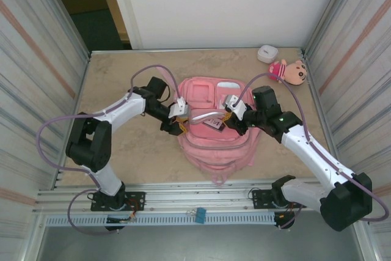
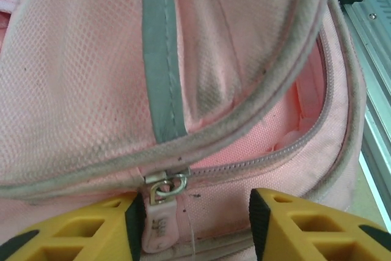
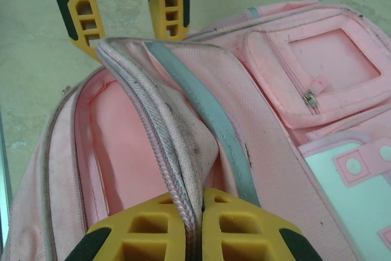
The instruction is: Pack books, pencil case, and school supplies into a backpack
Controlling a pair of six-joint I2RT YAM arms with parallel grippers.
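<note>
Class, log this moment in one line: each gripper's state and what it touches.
left gripper: open, zipper pull between fingers | right gripper: shut on backpack rim | main compartment: gaping open

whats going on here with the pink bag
Two robot arms are working on a pink backpack lying on the table. The right gripper is shut on the zipper edge of its flap, with the main compartment open beside it. The left gripper is open, its fingers either side of a zipper pull, not gripping it yet.
</note>
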